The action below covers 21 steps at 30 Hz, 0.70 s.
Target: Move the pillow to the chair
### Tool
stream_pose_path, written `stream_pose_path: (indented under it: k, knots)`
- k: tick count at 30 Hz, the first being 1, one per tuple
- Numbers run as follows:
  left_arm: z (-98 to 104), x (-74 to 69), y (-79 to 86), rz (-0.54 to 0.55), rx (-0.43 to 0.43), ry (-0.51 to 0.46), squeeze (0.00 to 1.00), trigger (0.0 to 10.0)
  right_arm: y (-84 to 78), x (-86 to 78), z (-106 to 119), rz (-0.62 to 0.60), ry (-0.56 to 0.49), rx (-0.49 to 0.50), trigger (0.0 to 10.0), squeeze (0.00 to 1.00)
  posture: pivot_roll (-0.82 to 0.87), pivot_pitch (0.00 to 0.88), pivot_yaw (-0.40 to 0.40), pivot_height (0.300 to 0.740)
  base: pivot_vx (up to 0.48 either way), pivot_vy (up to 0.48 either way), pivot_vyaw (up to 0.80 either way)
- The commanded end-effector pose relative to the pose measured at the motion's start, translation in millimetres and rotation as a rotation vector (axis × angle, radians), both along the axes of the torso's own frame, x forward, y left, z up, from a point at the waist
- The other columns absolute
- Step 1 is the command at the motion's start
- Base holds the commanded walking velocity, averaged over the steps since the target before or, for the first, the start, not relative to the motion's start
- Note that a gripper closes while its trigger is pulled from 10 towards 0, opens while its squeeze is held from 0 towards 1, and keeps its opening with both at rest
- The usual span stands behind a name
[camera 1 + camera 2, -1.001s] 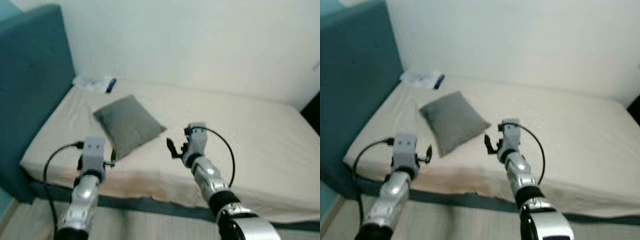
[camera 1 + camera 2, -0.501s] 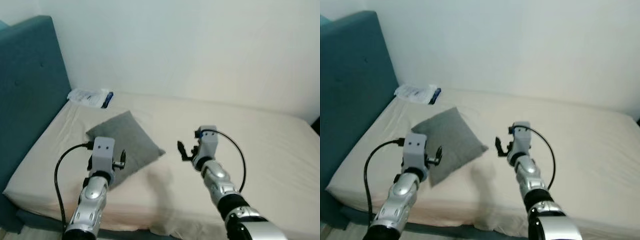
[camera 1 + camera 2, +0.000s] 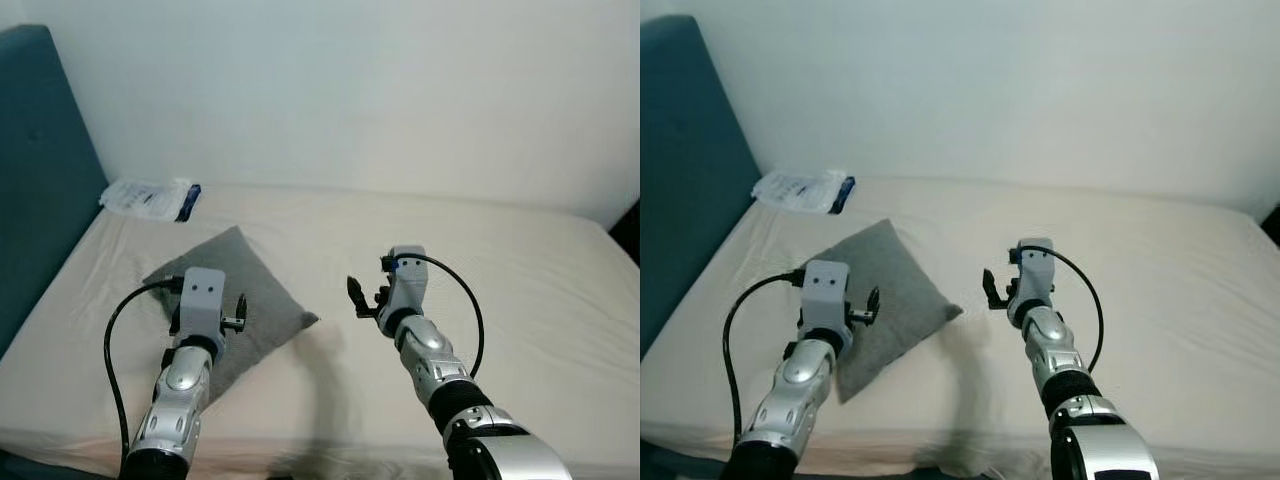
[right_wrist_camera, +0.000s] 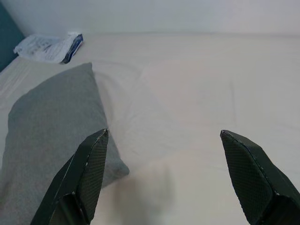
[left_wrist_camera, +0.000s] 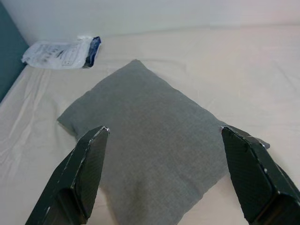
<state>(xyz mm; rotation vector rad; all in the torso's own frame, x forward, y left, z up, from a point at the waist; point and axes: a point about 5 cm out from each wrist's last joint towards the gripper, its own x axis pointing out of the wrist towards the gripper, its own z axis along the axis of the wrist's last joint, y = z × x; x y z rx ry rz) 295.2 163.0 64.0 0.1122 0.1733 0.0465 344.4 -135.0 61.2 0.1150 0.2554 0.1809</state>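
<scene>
Bed (image 3: pixel 520 260): cream sheet, lightly creased, set against a plain white wall (image 3: pixel 350 90). A teal upholstered headboard (image 3: pixel 40 180) stands at the bed's left end. A white packet with a dark blue edge (image 3: pixel 150 196) lies on the bed in the corner by the headboard and wall, well apart from the pillow.

Pillow (image 3: pixel 235 300): grey, square, soft woven cover, lying flat on the bed toward the headboard end, turned so that one corner points to the wall and another to the bed's middle. Surface slightly puffed, no visible folds. Nothing rests on it.

Left gripper (image 5: pixel 164 176): held over the pillow's near part, fingers (image 5: pixel 86 168) spread wide, pillow showing between them; not touching.

Right gripper (image 4: pixel 164 176): held over the bare sheet just beside the pillow's middle-facing corner, fingers (image 4: pixel 246 173) spread wide, holding nothing.

No object lies between either gripper and the pillow.
</scene>
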Motion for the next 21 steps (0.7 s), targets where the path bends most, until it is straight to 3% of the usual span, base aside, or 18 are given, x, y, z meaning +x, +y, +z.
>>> stream_pose_path:
  k: [1,14,21]
  knots:
    - [-4.0,-1.9,3.7,0.01,0.012,0.019,0.0,10.0,-1.6,-1.4,-1.9,-0.008,0.004,0.011,10.0,0.0,0.01,0.0,-0.087,0.74,0.0,0.0,0.0]
    - [-5.8,-2.1,1.5,-0.008,0.014,0.032,0.0,10.0,-1.5,-1.0,-1.4,-0.009,0.003,0.013,10.0,0.0,0.01,0.0,-0.088,0.74,0.0,0.0,0.0]
    - [-5.4,-1.2,1.8,-0.013,0.013,0.03,0.0,10.0,-1.0,-0.3,-0.4,-0.01,0.0,0.012,10.0,0.0,0.01,0.0,-0.083,0.74,0.0,0.456,0.0]
